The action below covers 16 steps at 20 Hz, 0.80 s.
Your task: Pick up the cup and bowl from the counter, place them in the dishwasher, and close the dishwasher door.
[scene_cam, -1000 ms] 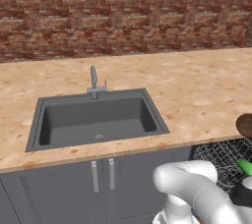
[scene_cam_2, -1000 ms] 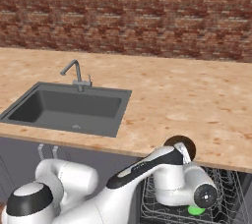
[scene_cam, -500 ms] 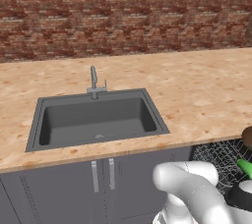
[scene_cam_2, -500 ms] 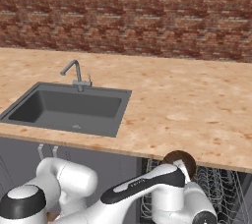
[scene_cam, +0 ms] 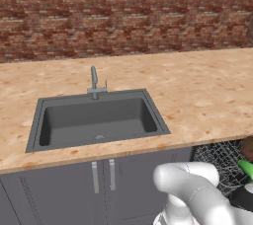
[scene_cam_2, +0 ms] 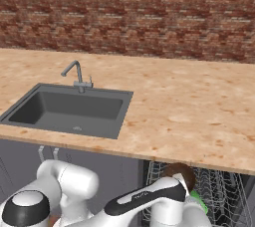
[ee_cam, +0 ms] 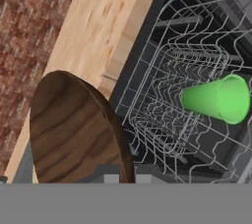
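The green cup [ee_cam: 219, 98] already lies on its side in the wire rack [ee_cam: 167, 95] of the dishwasher [ee_cam: 197, 31], at the right of the hand view — so that part looks done. The brown bowl [ee_cam: 74, 129] is next. It fills the lower left of the hand view, tipped on its edge, and the pincer looks shut tight on its rim, though the fingertips are hidden. In the right base view the bowl [scene_cam_2: 178, 172] sits low, right of the middle, just under the tabletop [scene_cam_2: 189, 116] edge and over the rack. Still to do, I think — set the bowl down in the rack, let go, then shut the door.
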Available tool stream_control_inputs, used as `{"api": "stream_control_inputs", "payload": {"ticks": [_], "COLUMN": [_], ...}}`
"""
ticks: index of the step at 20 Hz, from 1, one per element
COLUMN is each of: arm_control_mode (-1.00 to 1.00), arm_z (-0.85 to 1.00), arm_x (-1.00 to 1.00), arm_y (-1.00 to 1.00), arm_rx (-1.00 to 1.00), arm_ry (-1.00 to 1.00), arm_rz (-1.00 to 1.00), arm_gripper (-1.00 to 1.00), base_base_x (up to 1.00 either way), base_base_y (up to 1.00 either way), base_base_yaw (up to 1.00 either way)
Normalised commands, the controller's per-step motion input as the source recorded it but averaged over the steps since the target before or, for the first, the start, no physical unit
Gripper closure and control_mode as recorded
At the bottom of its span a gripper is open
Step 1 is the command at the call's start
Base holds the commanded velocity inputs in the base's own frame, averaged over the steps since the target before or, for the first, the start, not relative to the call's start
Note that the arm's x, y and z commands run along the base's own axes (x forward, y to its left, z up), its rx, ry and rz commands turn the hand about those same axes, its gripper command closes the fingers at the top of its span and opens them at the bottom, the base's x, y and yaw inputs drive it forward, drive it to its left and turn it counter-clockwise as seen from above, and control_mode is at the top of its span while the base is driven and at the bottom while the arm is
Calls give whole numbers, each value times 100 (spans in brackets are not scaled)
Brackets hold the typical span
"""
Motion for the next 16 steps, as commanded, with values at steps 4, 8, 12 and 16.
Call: {"api": "stream_control_inputs", "payload": {"ticks": [4, 8, 12, 16], "arm_control_mode": [-100, -100, -100, -100], "arm_z": [-50, -48, -36, -44], "arm_x": [3, 12, 38, 45], "arm_y": [0, 0, 0, 0], "arm_rx": [0, 0, 0, 0], "arm_ry": [5, 7, 9, 11], "arm_rz": [0, 0, 0, 0], "arm_gripper": [100, 100, 100, 100], "base_base_x": [0, 0, 0, 0], "base_base_y": [0, 0, 0, 0], "base_base_yaw": [0, 0, 0, 0]}}
